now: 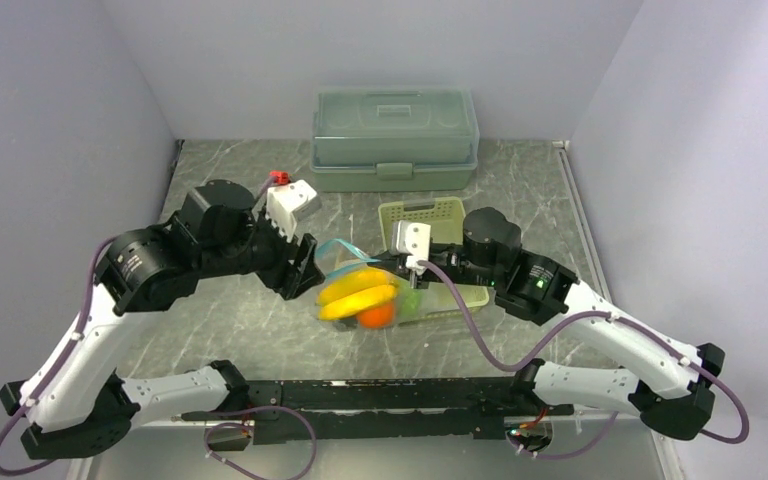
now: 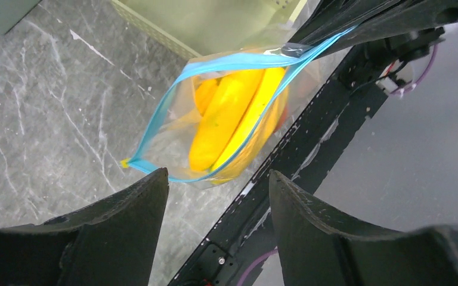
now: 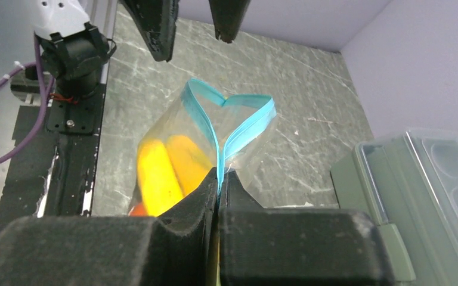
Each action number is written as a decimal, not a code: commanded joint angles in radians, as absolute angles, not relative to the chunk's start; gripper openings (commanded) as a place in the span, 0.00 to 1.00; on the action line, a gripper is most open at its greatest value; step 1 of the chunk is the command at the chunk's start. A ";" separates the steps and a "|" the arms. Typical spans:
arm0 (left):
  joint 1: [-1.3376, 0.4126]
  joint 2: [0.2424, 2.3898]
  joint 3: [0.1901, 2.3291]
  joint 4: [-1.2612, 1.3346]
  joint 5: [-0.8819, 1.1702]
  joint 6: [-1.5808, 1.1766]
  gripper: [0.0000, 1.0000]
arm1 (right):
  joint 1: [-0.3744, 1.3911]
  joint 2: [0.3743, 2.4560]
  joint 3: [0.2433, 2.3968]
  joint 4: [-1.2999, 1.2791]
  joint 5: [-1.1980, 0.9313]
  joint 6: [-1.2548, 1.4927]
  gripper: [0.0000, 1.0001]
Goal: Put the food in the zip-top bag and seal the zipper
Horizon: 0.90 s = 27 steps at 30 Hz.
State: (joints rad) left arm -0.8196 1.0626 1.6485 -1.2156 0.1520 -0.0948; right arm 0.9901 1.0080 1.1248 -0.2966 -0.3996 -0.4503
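Note:
The clear zip-top bag (image 1: 360, 290) hangs from my right gripper (image 1: 412, 268), which is shut on one end of the teal-blue zipper (image 3: 219, 173). The bag's mouth (image 3: 229, 116) gapes open in a loop. Inside are yellow bananas (image 1: 358, 293) and an orange ball (image 1: 376, 316); something light green (image 1: 412, 298) shows at the bag's right side. The bananas also show in the left wrist view (image 2: 232, 119). My left gripper (image 1: 305, 268) is open and empty, with its fingertips (image 2: 160, 176) just short of the bag's free corner (image 2: 128, 162). Avocado and pepper are not discernible.
A pale green slotted basket (image 1: 430, 213) lies behind and under the right gripper. A large translucent green lidded box (image 1: 395, 135) stands at the back wall. The black base rail (image 1: 360, 395) runs along the near edge.

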 commanded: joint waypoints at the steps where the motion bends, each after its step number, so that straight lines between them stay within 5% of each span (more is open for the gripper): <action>1: -0.818 1.057 1.641 -1.119 0.107 -0.257 0.68 | 0.992 1.018 1.194 -0.306 -0.320 -0.378 0.00; 27: -0.818 0.933 1.387 -0.843 -0.024 -1.092 0.82 | 1.152 1.127 1.071 0.165 0.079 -0.422 0.00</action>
State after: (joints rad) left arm -0.8196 0.9062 1.3911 -0.8616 0.0242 -0.9451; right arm 1.1278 1.1164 1.0630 -0.0250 0.0025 -0.3702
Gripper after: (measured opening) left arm 0.821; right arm 0.021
